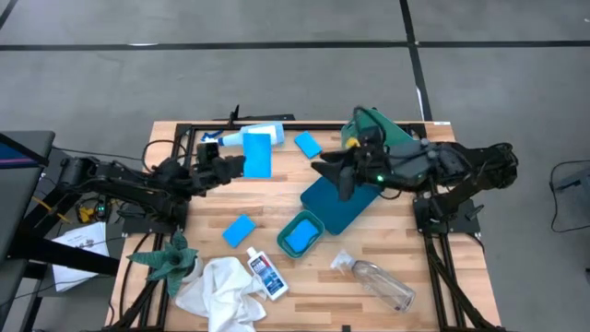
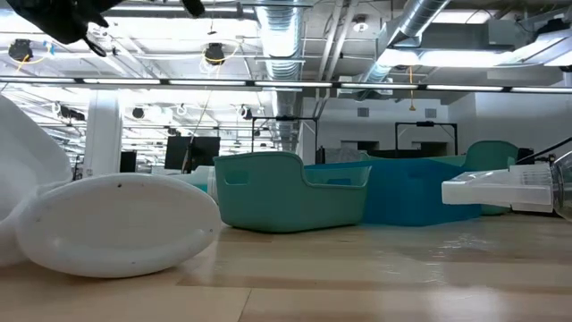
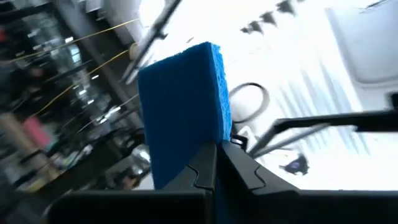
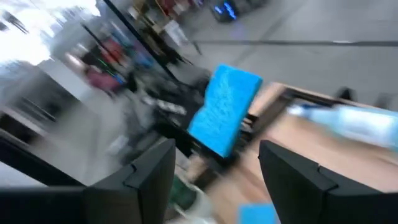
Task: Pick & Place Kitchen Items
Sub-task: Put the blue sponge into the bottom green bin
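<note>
High view: left gripper clamps blue sponge, long axis 12-to-6; right gripper at its 3 o'clock (jaws apart, empty), nearer arm for handover.

Held sponge bright blue, same blue as the loose sponges at and and the one in the small teal bin; the tray beside it is a darker blue-teal. Spray bottle white with blue trigger, small bottle white with blue label, cloth white, plastic bottle clear. Plant green, arms black, table light wood planks.
</note>
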